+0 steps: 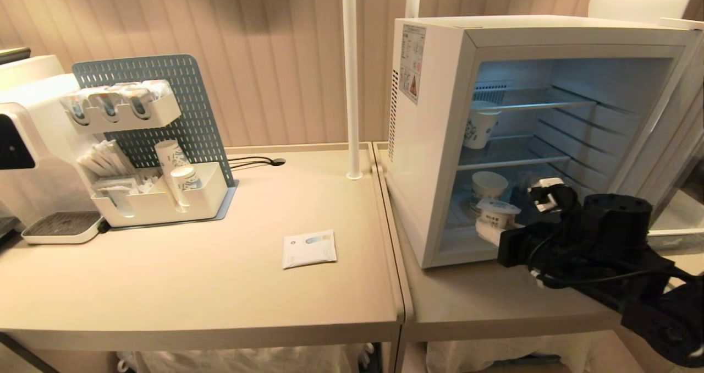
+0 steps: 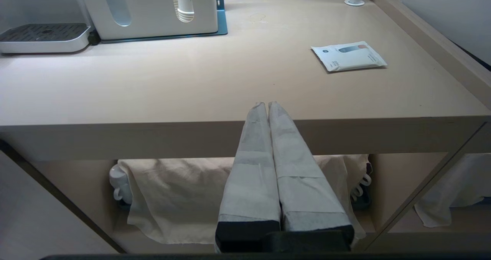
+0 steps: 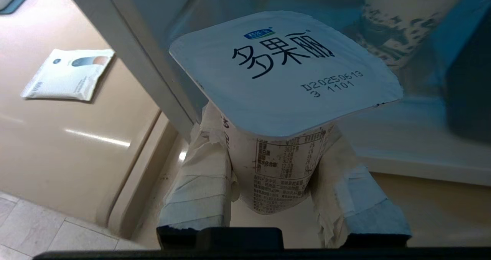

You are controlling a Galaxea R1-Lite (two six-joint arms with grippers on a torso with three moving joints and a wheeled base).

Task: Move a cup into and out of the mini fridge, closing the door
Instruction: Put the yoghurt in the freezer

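The cup (image 1: 496, 214) is a white sealed tub with dark Chinese lettering on its lid (image 3: 284, 72). My right gripper (image 1: 491, 227) is shut on its body, one taped finger (image 3: 203, 175) on each side, and holds it upright. The cup is at the lower front opening of the mini fridge (image 1: 434, 142), just above the fridge floor. The door (image 1: 668, 142) stands swung open on the right, its white inner side showing. My left gripper (image 2: 267, 103) is shut and empty, parked in front of the table edge (image 2: 153, 131), out of the head view.
Inside the fridge, one patterned paper cup (image 1: 481, 125) stands on the middle shelf and another (image 1: 488, 185) stands low behind the held cup. On the left table lie a white packet (image 1: 309, 248), a cup organizer (image 1: 159, 197) and a white dispenser (image 1: 27, 131). A white pole (image 1: 350, 76) rises beside the fridge.
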